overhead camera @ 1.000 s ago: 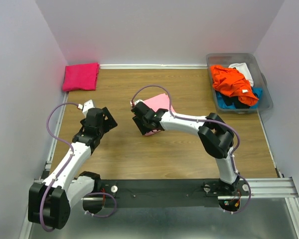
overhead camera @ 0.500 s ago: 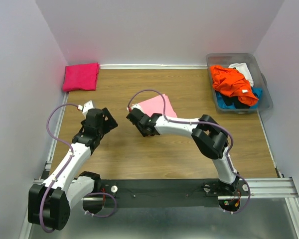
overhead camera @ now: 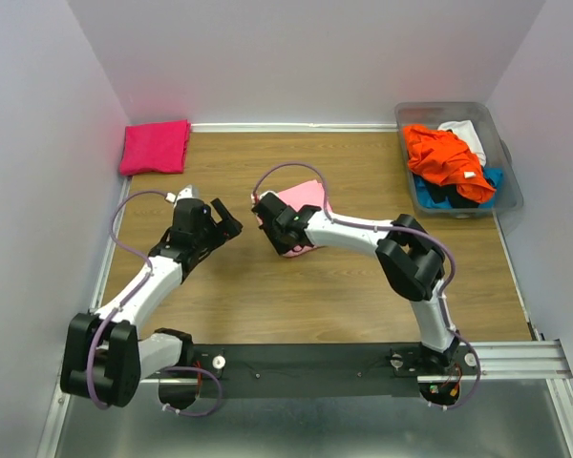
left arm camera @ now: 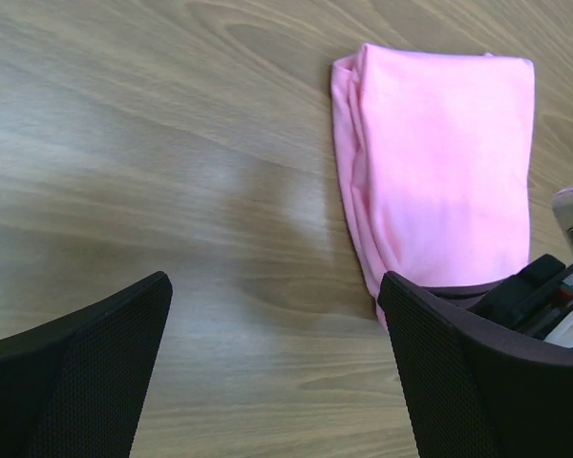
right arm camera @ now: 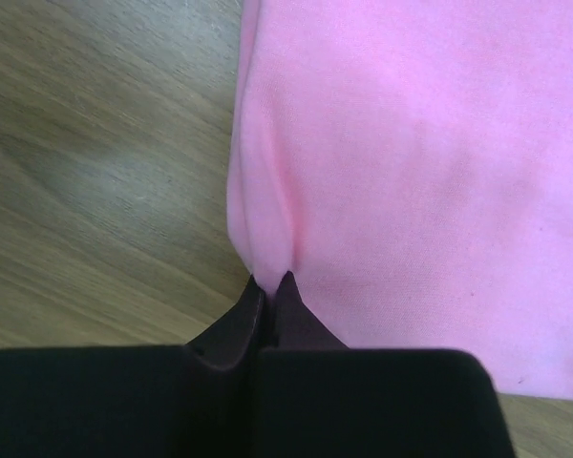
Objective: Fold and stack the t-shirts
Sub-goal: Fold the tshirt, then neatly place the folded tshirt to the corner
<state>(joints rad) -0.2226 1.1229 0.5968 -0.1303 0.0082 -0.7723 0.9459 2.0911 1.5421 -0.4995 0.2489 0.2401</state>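
My right gripper [right arm camera: 270, 283] is pinched shut on an edge fold of the folded light pink t-shirt [right arm camera: 411, 172], which lies in the middle of the desk [overhead camera: 267, 286]. My left gripper [left arm camera: 272, 315] hangs just beside that shirt, jaws spread wide and holding nothing. The folded magenta t-shirt [overhead camera: 156, 146] sits in the far left corner, and the other shirts [overhead camera: 444, 157] are heaped in the bin [overhead camera: 425, 114] at far right.

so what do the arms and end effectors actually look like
Both arms have white links with chunky black joint housings: left arm, right arm. A thin lilac cable loops along each. The left end effector and right end effector are black, with two wedge-shaped fingers whose inner faces carry a fine mesh texture.
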